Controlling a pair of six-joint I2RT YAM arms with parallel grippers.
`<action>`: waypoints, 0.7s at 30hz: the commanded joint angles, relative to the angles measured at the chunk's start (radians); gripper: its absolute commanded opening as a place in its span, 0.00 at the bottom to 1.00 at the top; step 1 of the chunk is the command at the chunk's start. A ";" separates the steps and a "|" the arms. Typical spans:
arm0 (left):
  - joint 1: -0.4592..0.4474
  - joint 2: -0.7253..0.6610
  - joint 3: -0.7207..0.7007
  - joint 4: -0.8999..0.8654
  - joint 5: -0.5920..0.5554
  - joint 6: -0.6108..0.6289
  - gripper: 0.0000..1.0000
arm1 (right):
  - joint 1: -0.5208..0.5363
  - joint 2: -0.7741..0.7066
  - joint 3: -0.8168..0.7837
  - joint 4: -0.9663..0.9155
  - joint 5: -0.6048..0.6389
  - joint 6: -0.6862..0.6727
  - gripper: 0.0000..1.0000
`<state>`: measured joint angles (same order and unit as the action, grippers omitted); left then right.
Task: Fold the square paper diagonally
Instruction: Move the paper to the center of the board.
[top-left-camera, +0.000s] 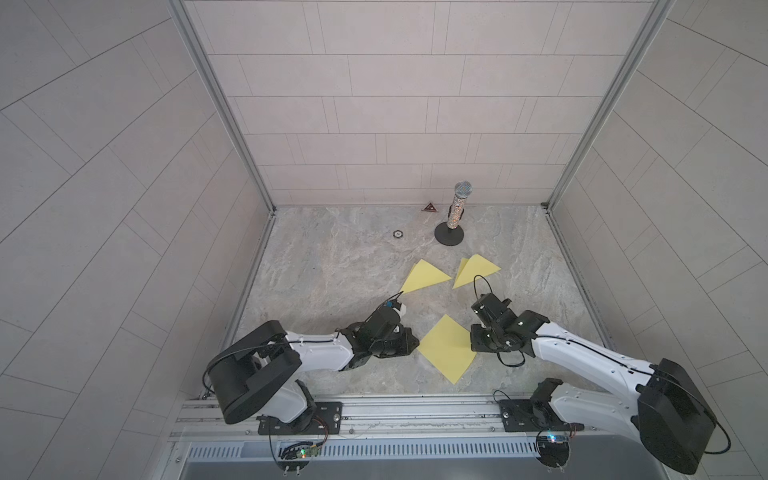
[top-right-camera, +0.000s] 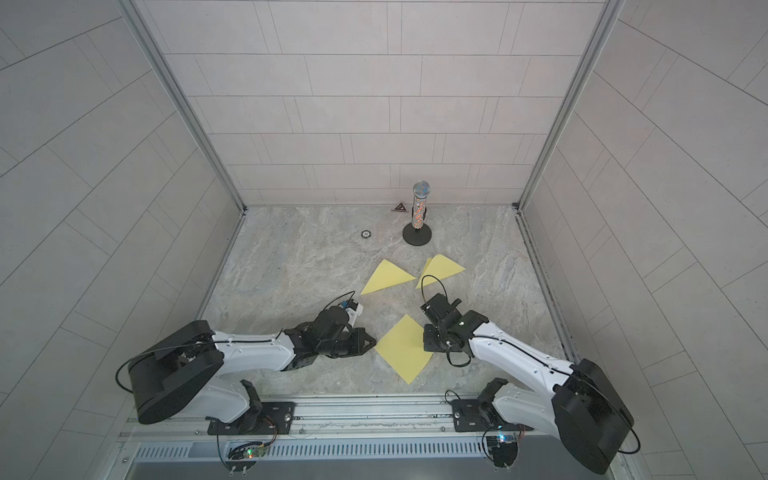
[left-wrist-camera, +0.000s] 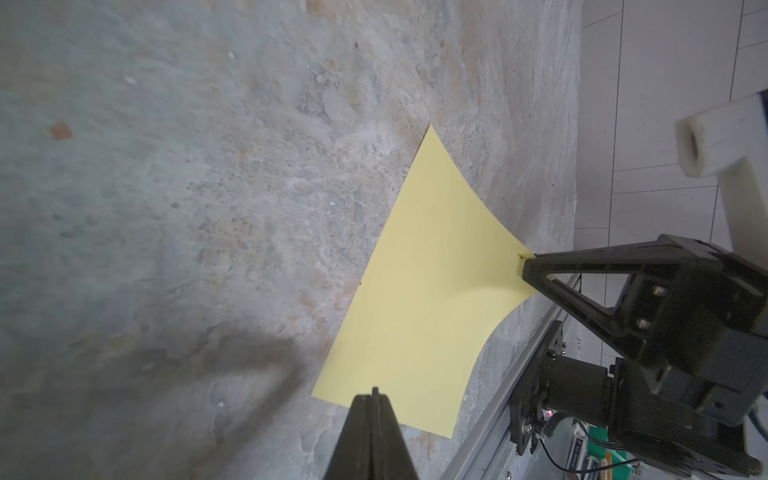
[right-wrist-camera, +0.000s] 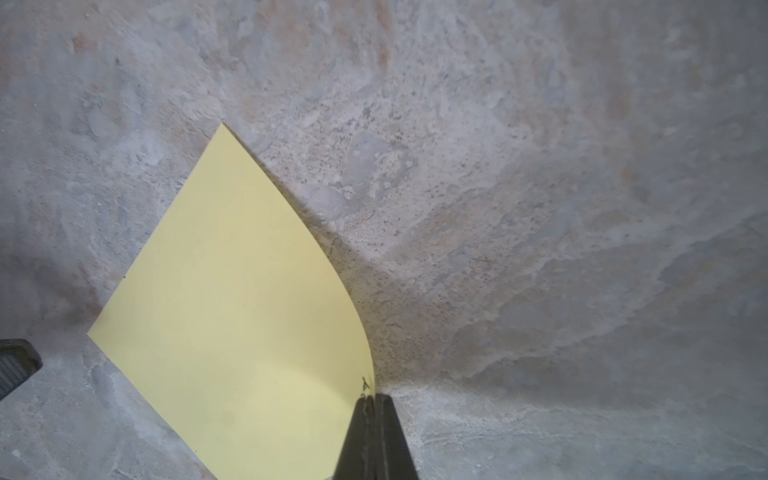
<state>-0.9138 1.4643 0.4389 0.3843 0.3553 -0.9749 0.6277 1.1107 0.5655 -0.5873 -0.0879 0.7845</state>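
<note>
The square paper (top-left-camera: 446, 351) lies unfolded on the near middle of the table (top-left-camera: 332, 266), set like a diamond between the two arms. Its right corner is pinched in the closed jaws of the right gripper (right-wrist-camera: 370, 399) and raised a little, so the sheet curves up from the table there. The rest lies flat and shows no crease. The left gripper (left-wrist-camera: 374, 395) sits at the paper's left corner with its jaws pressed together. Whether it has any paper between them I cannot tell.

By my reading the fold has only begun. The corner is caught, but it has yet to be carried across to the opposite corner, laid down and pressed into a diagonal crease.

In both top views the gripper bodies hide the corners, so the pinch and the lifted curl show only in the wrist views. The right wrist view also shows a strip of bare table between the left gripper's tip and the left corner, whereas the left wrist view has that tip overlapping the paper's edge. Only the top views show what lies farther off: two folded yellow triangles (top-left-camera: 426, 276) side by side, and beyond them an upright microphone (top-left-camera: 456, 208) on a round base.
</note>
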 joint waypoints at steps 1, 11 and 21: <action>-0.018 0.028 0.024 0.013 0.005 0.013 0.07 | -0.002 -0.028 -0.017 -0.009 0.036 0.027 0.00; -0.021 0.079 0.056 0.020 -0.007 0.016 0.06 | 0.000 -0.061 -0.037 -0.013 0.029 0.030 0.00; -0.020 0.110 0.093 -0.025 -0.029 0.038 0.06 | 0.000 -0.069 -0.044 -0.009 0.026 0.041 0.00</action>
<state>-0.9298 1.5486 0.5125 0.3855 0.3428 -0.9611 0.6277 1.0580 0.5316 -0.5865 -0.0814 0.8146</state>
